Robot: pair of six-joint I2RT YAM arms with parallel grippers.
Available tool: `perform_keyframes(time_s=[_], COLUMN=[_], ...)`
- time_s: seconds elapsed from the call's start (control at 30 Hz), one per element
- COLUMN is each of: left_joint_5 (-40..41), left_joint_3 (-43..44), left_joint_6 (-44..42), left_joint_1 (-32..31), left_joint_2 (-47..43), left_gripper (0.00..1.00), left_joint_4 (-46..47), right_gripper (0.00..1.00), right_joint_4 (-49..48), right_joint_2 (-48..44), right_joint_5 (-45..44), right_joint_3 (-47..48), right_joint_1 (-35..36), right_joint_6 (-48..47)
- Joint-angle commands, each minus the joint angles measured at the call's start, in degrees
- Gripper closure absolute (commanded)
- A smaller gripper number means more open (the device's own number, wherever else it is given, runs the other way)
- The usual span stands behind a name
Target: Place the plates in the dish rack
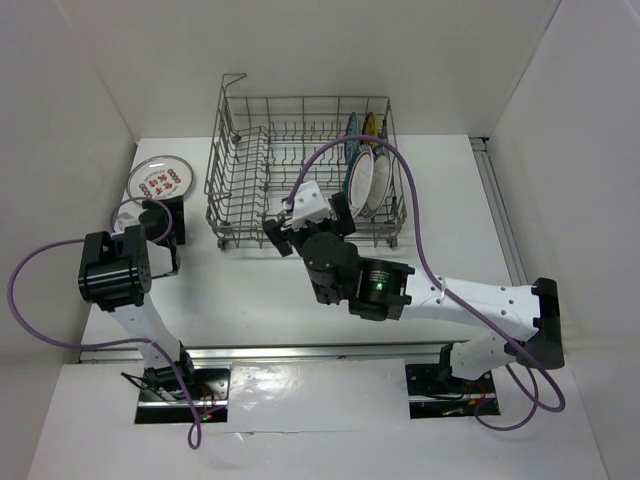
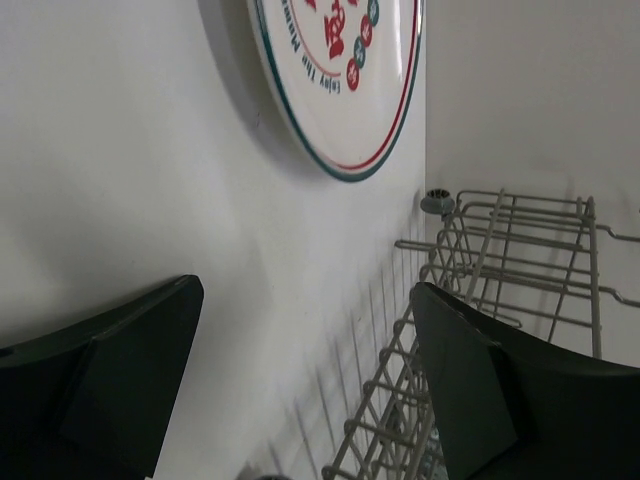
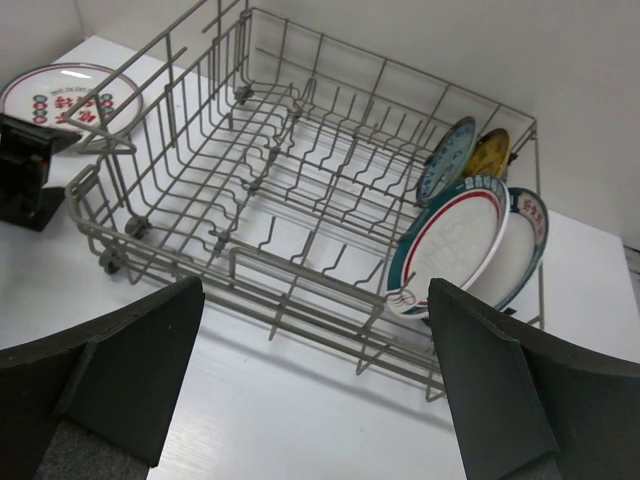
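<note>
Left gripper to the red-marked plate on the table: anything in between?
Nothing. In the left wrist view only bare white table separates the open left gripper from the red-marked plate; the dish rack stands off to one side.

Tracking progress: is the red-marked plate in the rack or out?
Out. The red-marked plate lies flat on the table, left of the dish rack.

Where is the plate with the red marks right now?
In the top view, the white plate with red marks lies flat on the table at far left, outside the dish rack and just beyond the open left gripper.
</note>
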State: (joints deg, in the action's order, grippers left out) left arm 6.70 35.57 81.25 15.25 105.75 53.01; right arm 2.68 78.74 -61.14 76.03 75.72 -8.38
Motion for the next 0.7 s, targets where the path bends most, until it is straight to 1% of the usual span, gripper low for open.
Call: perform_keyframes(time_s=[0.0, 0.07, 0.17, 0.27, 0.33, 0.37, 0.47, 0.53, 0.67], left_joint_5=[4.4, 5.1, 5.1, 5.1, 5.1, 5.1, 4.5, 4.5, 5.6], left_joint_3=[5.3, 8.8, 11.4, 16.8, 18.3, 19.6, 21.9, 23.5, 24.5], left_joint_6=[-0.3, -0.4, -0.4, -1.1, -1.6, -1.6, -2.5, -2.5, -2.0], left_joint_1=[-0.1, -0.1, -0.1, 0.4, 0.4, 0.4, 0.9, 0.9, 0.9], left_joint_2=[2.7, 3.9, 7.1, 9.6, 10.7, 11.6, 13.1, 13.7, 14.7], left_gripper=[0.0, 0.0, 0.0, 0.0, 0.01, 0.04, 0.1, 0.1, 0.1], left_joint_4=[-4.5, -7.2, -6.4, -9.2, -10.7, -10.7, -13.5, -16.1, -17.7], right_gripper=[0.0, 0.0, 0.0, 0.0, 0.0, 0.0, 0.0, 0.0, 0.0], right_joint_4=[-2.4, -1.9, -1.2, -0.5, -0.5, -0.5, -1.7, -1.7, -1.7], right_joint_2=[-2.3, -1.8, -1.2, -1.2, -1.2, -0.6, -0.6, 0.4, 1.5], right_joint_5=[2.2, 2.2, 2.2, 2.2, 2.2, 2.2, 2.2, 2.8, 2.8], right_joint_3=[-0.2, -0.2, 0.3, 1.0, 0.4, 0.4, 0.4, 0.4, 1.1], right_joint_1=[0.2, 0.2, 0.8, 0.8, 1.4, 1.4, 1.4, 1.4, 1.4], right_joint_6=[2.6, 2.6, 2.6, 3.1, 3.1, 2.5, 1.9, 1.4, 1.4])
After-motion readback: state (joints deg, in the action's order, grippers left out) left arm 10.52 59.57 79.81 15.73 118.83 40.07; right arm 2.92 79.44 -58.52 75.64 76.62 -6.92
